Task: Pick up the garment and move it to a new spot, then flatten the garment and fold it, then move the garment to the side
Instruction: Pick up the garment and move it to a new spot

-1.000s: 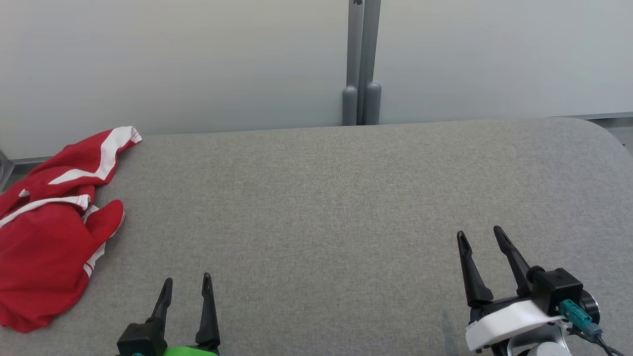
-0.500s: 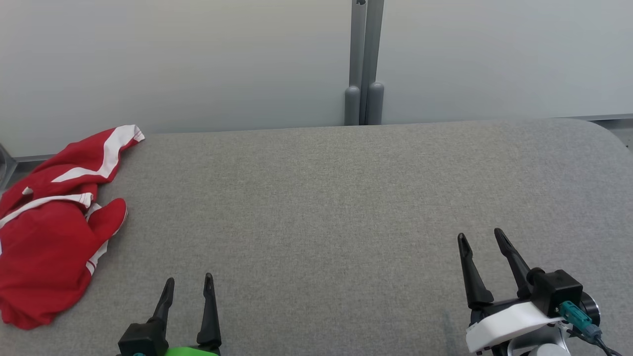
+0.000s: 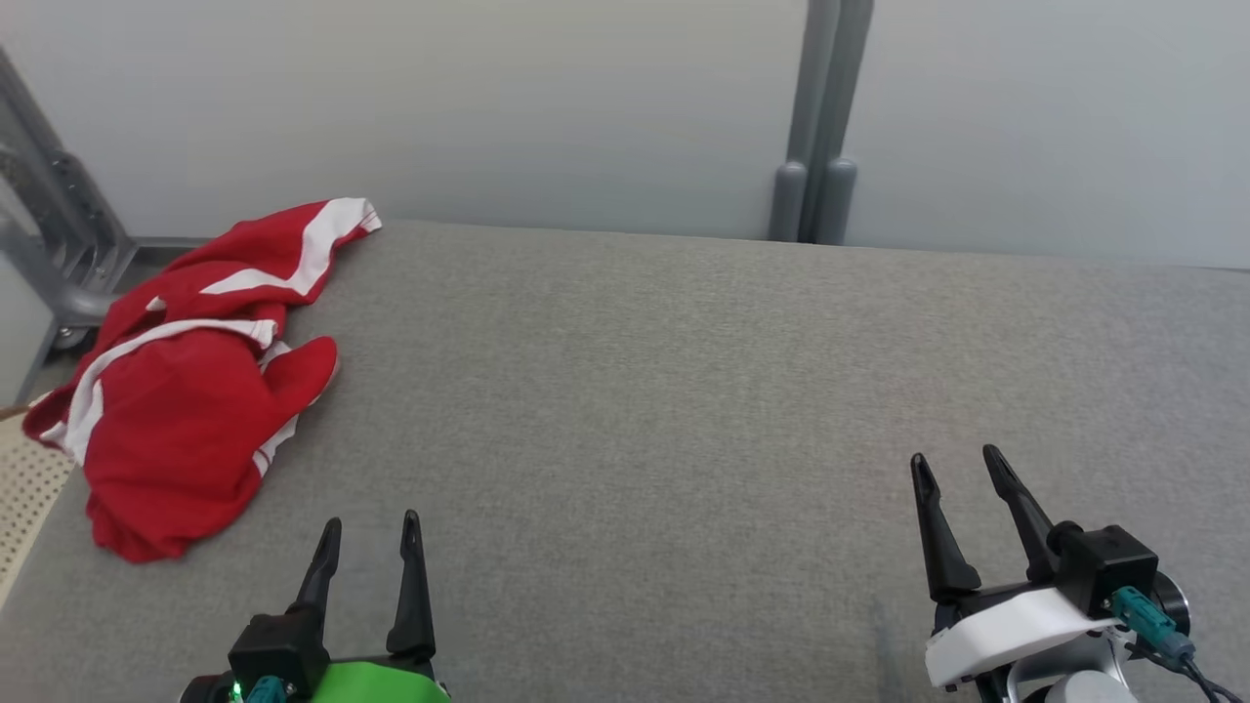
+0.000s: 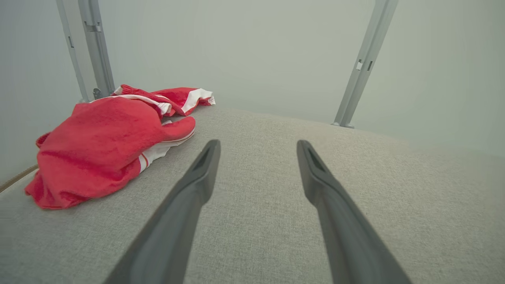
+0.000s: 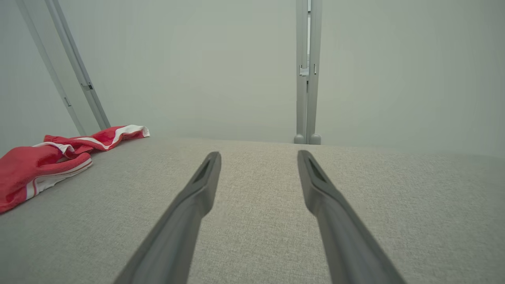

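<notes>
- Looking down in the head view: a crumpled red garment (image 3: 195,400) with white stripes lies at the far left corner of the grey desk (image 3: 635,391). Its left part appears to drape over the desk's edge, though the angle leaves this uncertain. The left fingers (image 3: 411,586), at lower left, stand spread and empty, near the garment but apart from it. The right fingers (image 3: 935,532), at lower right, are likewise spread and empty, well apart from it.
- Left wrist view: the garment (image 4: 106,146) sits ahead and to the left of the parted left fingers (image 4: 197,189), heaped in soft folds on the desk (image 4: 394,169), with a rounded flap nearest. It is judged light, limp and not fragile. It should sag and unfurl when lifted, and may drag on the woven desk cover.
- Right wrist view: the garment (image 5: 35,169) lies far to the left of the parted right fingers (image 5: 197,197), its striped end stretched along the desk (image 5: 394,197) toward the wall. A pinch on a raised bunched fold or the striped hem is judged the surest hold, since thin flat layers may slip out.
</notes>
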Robot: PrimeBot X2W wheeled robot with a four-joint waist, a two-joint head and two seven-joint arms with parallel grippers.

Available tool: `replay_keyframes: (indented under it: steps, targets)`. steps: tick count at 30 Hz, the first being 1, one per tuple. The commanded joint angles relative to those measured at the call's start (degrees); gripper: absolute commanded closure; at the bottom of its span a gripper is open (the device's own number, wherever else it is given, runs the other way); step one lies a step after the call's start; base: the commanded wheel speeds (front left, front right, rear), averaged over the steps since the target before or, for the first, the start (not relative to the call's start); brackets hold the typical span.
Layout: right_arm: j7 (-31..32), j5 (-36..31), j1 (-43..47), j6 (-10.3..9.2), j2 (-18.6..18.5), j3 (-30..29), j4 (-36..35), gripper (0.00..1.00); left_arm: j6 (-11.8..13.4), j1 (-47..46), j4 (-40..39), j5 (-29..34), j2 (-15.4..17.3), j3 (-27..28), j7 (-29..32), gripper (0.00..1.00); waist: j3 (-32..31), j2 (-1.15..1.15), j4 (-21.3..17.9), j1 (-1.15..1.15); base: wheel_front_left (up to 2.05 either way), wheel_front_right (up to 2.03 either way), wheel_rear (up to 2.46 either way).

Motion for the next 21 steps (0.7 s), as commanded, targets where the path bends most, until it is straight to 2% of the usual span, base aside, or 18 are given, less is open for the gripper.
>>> replay_keyframes:
  steps: [1, 8, 13, 21]
  targets:
    - [-0.2, 0.3, -0.8, 0.02, -0.2, 0.1, -0.1, 0.0, 0.4, -0.9, -0.3, 0.4, 0.4, 0.4, -0.3, 0.0, 1.1, 0.28, 5.2, 0.0, 0.0, 0.0, 0.0]
    - [-0.2, 0.6, -1.5, 0.02, -0.2, -0.2, -0.4, 0.0, 0.6, -1.4, -1.0, 0.0, 0.9, 0.6, -0.2, 0.0, 2.5, 0.28, 14.2, 0.0, 0.0, 0.0, 0.0]
    - [-0.2, 0.5, -2.2, 0.02, -0.2, 0.2, -0.3, 0.0, 1.1, -1.3, -1.1, -0.6, 0.8, 0.8, -0.3, 0.0, 3.1, 0.28, 19.2, 0.0, 0.0, 0.0, 0.0]
    - [-0.2, -0.3, -3.9, 0.01, -0.3, 2.6, 0.4, 0.0, 1.9, -0.1, -1.8, -1.5, 0.5, 2.1, -0.5, 0.0, 4.1, 0.28, 20.9, 0.0, 0.0, 0.0, 0.0]
